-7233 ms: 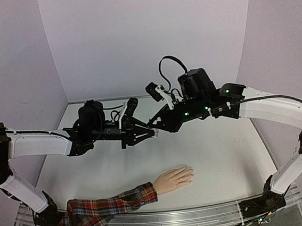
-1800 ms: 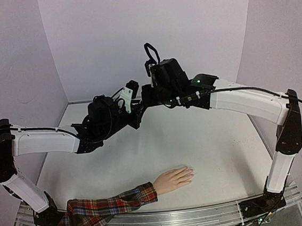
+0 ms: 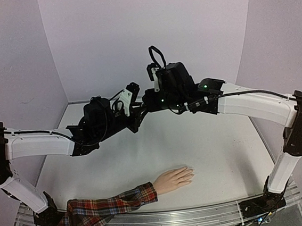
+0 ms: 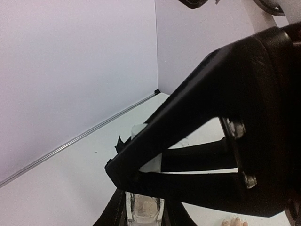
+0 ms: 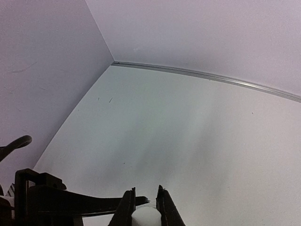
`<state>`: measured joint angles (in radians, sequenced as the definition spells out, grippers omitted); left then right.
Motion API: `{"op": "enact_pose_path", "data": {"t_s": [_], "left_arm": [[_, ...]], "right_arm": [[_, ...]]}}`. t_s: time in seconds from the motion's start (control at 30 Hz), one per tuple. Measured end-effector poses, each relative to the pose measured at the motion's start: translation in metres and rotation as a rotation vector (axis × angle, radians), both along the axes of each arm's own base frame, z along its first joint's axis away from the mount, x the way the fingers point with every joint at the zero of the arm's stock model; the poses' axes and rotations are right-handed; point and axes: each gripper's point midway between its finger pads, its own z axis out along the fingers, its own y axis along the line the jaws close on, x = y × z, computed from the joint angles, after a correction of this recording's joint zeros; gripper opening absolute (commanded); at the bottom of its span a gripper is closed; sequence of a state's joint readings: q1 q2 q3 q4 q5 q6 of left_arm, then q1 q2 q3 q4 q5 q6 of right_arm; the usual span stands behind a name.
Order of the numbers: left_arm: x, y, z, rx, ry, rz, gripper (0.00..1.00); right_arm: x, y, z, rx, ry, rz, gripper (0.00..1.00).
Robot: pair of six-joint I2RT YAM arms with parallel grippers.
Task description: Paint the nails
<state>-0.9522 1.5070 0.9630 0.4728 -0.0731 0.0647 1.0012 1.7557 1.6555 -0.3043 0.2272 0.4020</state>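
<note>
Lilac walls all round, pale table (image 3: 224, 148) below, and both arms meet high over its far middle. Left gripper (image 4: 123, 175) is clenched: on its wrist view the white cap (image 4: 153, 165) sits pinched between its fingers, with the clear bottle (image 4: 143, 212) just beneath. 2 dark prongs flank that glass, and I read them as the right gripper (image 5: 145, 195). Its own view shows it clamped on something pale and rounded, the bottle I'd say, though which end is hard to tell. So 2 grips on 1 little bottle, and this looks like the uncapping.

The hand (image 3: 173, 179) lies flat by the near edge, well apart from the action, plaid sleeve (image 3: 106, 205) trailing left. Its nails (image 3: 190, 172) are too small to make out from above.

To do this well, make 1 grip the anchor and let the other twist about the cap's own axis, with no sideways pull. Keep the glass upright so nothing spills, then draw the cap straight out so the brush clears the neck cleanly. Squeeze too lightly and the glass could slip.
</note>
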Motion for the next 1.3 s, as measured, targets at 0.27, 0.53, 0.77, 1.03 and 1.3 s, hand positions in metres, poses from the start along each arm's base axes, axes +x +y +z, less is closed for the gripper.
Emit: {"op": "enact_pose_path", "data": {"t_s": [0.27, 0.53, 0.77, 1.03, 1.3], "left_arm": [[-0.042, 0.006, 0.0, -0.101, 0.14, -0.408, 0.0], [-0.099, 0.017, 0.021, -0.188, 0.285, -0.914, 0.0], [-0.042, 0.006, 0.014, -0.101, 0.159, -0.512, 0.0], [-0.014, -0.007, 0.01, 0.015, 0.016, -0.107, 0.0], [0.006, -0.006, -0.007, 0.056, 0.012, 0.074, 0.0]], "right_arm": [[-0.053, 0.008, -0.003, -0.035, -0.042, 0.49, 0.0], [-0.109, 0.01, 0.021, 0.074, -0.117, 0.859, 0.43], [-0.077, -0.014, -0.013, 0.003, -0.022, 0.594, 0.59], [-0.048, -0.028, -0.009, 0.002, 0.008, 0.243, 0.56], [-0.021, -0.03, 0.016, 0.037, -0.031, -0.012, 0.45]]}}
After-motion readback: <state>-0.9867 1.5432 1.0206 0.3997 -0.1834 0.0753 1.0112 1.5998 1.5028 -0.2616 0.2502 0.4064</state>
